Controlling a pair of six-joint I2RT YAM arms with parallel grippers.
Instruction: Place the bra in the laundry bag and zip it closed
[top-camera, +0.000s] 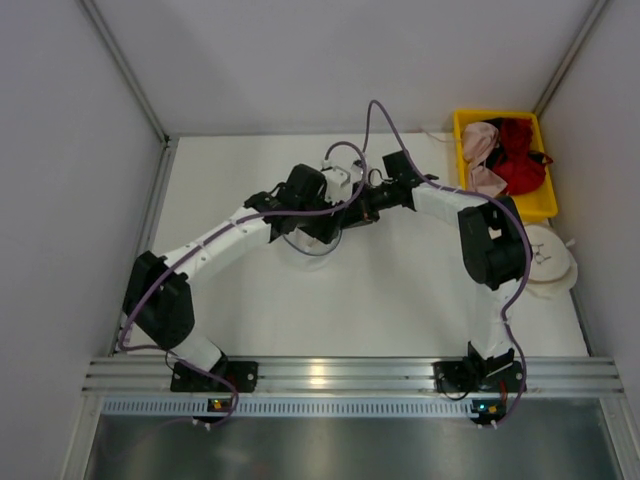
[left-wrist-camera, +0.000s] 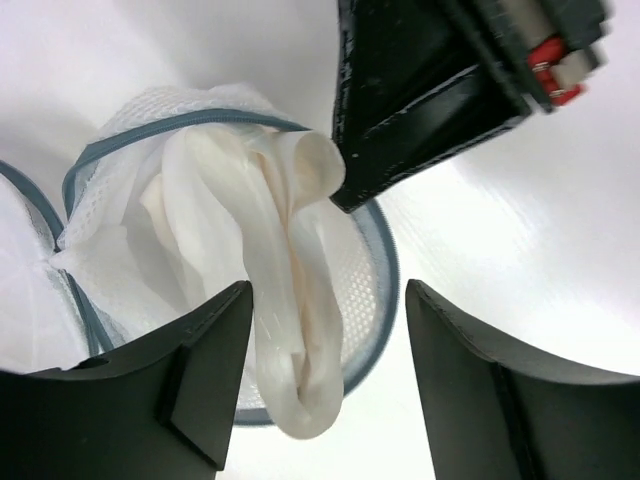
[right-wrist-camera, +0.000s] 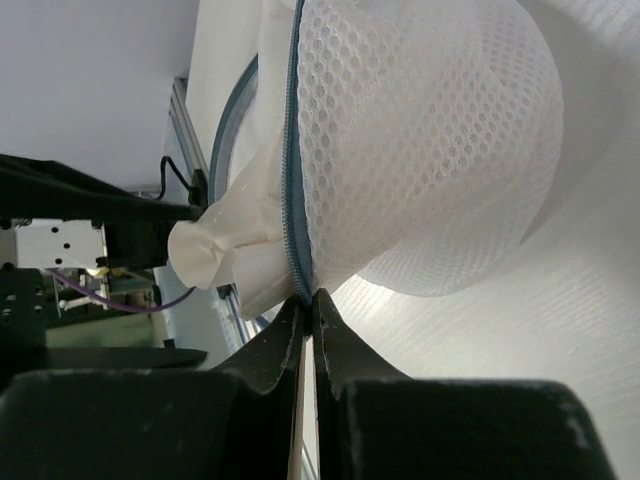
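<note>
The laundry bag (left-wrist-camera: 372, 262) of white mesh with a blue-grey zipper rim lies open on the table under both wrists (top-camera: 316, 244). The white bra (left-wrist-camera: 290, 300) is folded and part way in it, with one end hanging out over the rim. My left gripper (left-wrist-camera: 328, 296) is open just above the bra's hanging end, a finger on each side, not closed on it. My right gripper (right-wrist-camera: 308, 297) is shut on the bag's zipper rim and holds the edge of the mesh bag (right-wrist-camera: 420, 150) up; the bra (right-wrist-camera: 215, 245) pokes out beside it. The right gripper also shows in the left wrist view (left-wrist-camera: 345, 195).
A yellow bin (top-camera: 458, 150) at the back right holds a pink garment (top-camera: 480, 150) and a red garment (top-camera: 525, 165). An opaque cream round pouch (top-camera: 548, 262) lies at the right edge. White walls close in on both sides.
</note>
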